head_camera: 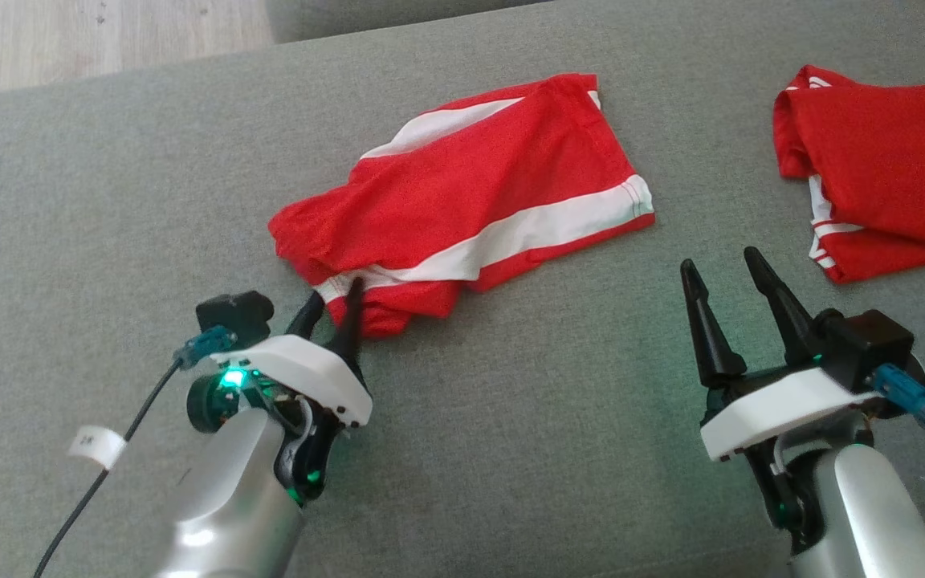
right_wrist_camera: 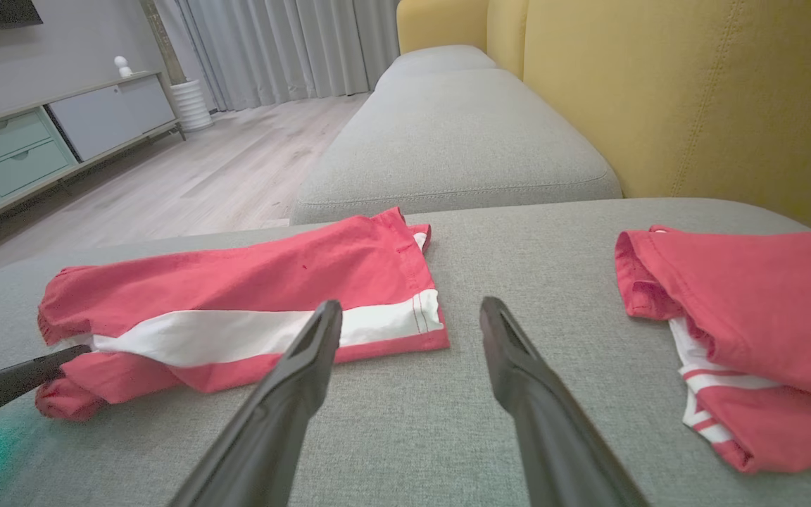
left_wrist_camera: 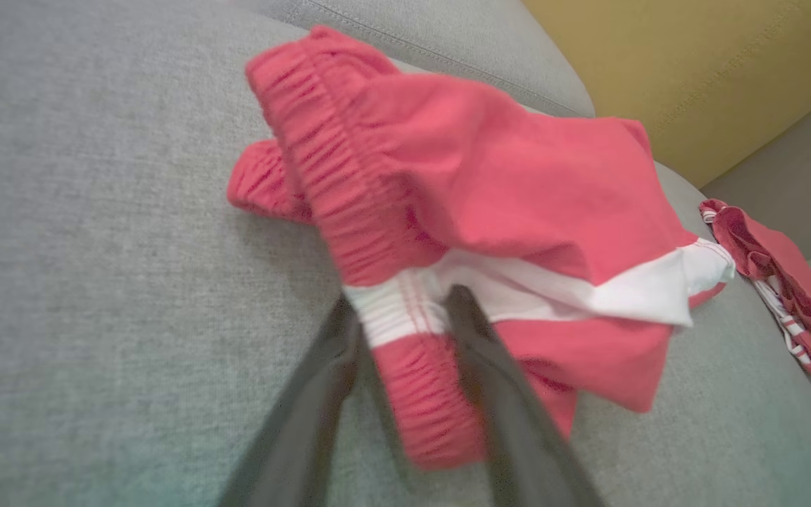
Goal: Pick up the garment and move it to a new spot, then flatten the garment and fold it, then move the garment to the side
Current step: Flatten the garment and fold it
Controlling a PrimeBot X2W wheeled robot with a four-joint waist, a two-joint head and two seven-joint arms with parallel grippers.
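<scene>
Left hand point(head_camera: 336, 291) straddles the red shorts point(head_camera: 462, 185) at their waistband point(left_wrist_camera: 400, 317)

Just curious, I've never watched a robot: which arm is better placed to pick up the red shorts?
The left. The left tool has a finger on each side of the waistband of the red shorts. The right tool stands open above bare sofa cushion, apart from the shorts.

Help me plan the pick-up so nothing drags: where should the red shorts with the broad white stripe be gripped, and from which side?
I'd grip the bunched elastic waistband of the red shorts with the broad white stripe, coming low from the robot's near side. That end is thick, gathered, and faces the left gripper, whose open fingers straddle it.
</scene>
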